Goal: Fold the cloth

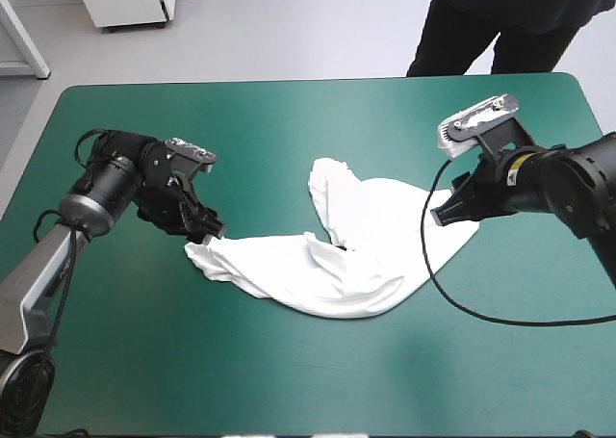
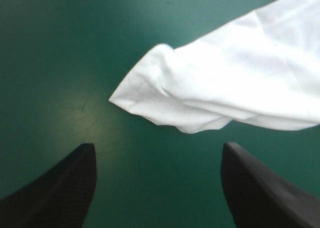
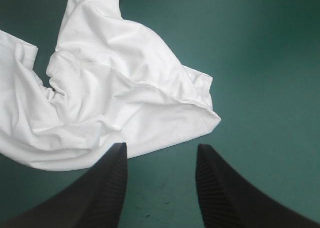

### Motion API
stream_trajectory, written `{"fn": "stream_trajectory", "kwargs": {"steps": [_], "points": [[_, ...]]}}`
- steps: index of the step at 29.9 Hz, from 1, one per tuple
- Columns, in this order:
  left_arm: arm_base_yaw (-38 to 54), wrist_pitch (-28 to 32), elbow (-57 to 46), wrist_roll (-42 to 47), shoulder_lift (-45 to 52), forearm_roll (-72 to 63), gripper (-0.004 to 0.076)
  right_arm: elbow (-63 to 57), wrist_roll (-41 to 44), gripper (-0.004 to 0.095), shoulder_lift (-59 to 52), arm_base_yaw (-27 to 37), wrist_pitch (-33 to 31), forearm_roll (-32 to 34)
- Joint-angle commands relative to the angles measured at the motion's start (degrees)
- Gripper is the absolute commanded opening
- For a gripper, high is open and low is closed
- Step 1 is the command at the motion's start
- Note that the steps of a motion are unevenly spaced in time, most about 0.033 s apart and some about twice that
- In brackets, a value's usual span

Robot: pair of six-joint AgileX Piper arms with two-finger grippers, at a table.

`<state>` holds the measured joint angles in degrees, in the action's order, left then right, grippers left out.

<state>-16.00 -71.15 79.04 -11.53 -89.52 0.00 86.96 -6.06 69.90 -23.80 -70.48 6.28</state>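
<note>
the t-shirt (image 1: 346, 255) lies crumpled on the surface (image 1: 289, 120), near its middle and a little toward the right. it is drawn out in a rumpled band between the two arms, with one lobe reaching toward the far edge. the left end effector (image 1: 208, 229) is at the cloth's left end, its black fingers (image 2: 60, 188) well apart and empty. in its wrist view a rounded, hemmed end of the cloth, perhaps a sleeve or a corner, lies just ahead of the gap and touches neither finger. the right end effector (image 1: 450, 210) is at the opposite end, its fingers (image 3: 100, 188) likewise apart with nothing between them and a layered corner of hem just ahead. the fabric looks thin, light and limp, so it should sag from any pinched point, and doubled layers may slide over each other. the best holds, i judge, are the hemmed edges nearest each end effector, where stitching gives a firmer ridge. catching only the top layer could leave the rest bunched, so it likely needs spreading flat before any fold.
</note>
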Motion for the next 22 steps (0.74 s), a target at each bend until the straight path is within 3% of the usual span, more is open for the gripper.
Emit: {"fn": "stream_trajectory", "kwargs": {"steps": [1,13,22], "points": [[0.2,1.8,-1.2,-0.9,1.6,0.8,0.0512,1.7,-0.4,0.0415,-1.1,0.0,2.8,0.3],[4.2,7.7,-2.2,-1.3,-7.5,3.2,0.0512,1.7,-0.9,0.0415,-1.1,0.0,2.8,-1.1],[7.0,9.8,-2.2,-6.7,-12.2,-5.2,0.0504,1.7,-0.9,0.0415,-1.1,0.0,2.8,-2.2]]}}
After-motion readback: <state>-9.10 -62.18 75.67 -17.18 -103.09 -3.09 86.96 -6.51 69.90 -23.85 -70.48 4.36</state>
